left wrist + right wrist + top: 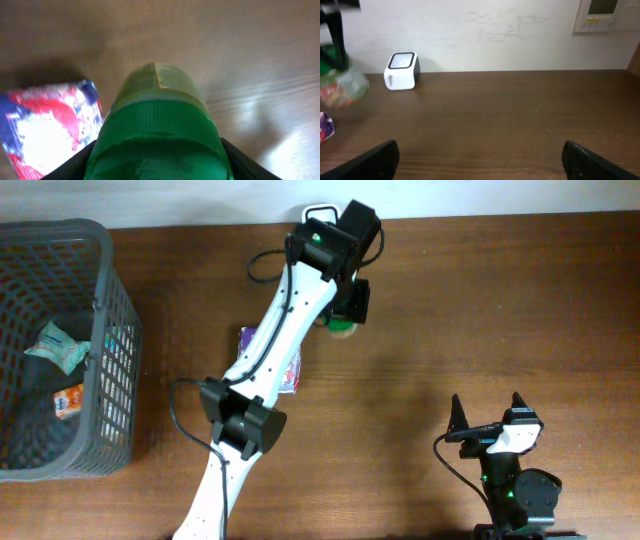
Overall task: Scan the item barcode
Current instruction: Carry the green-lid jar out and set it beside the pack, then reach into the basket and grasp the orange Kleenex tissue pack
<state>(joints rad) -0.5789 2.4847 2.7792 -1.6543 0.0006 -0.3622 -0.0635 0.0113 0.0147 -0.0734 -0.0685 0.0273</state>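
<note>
My left gripper [350,305] is around a green-capped bottle [342,328], which hangs above the table at the back centre. In the left wrist view the green cap [160,145] fills the space between both black fingers, and the labelled body [160,82] points away from the camera. The white barcode scanner [401,71] stands by the back wall; from overhead only its top edge [320,210] shows behind the left wrist. The bottle [340,87] looks blurred at the left of the right wrist view. My right gripper [487,405] stands open over bare wood at the front right, with nothing between its fingers.
A purple, red and white packet [292,372] lies on the table under the left arm and also shows as the packet [47,125] beside the bottle. A grey mesh basket [110,330] with a few packets inside stands at the far left.
</note>
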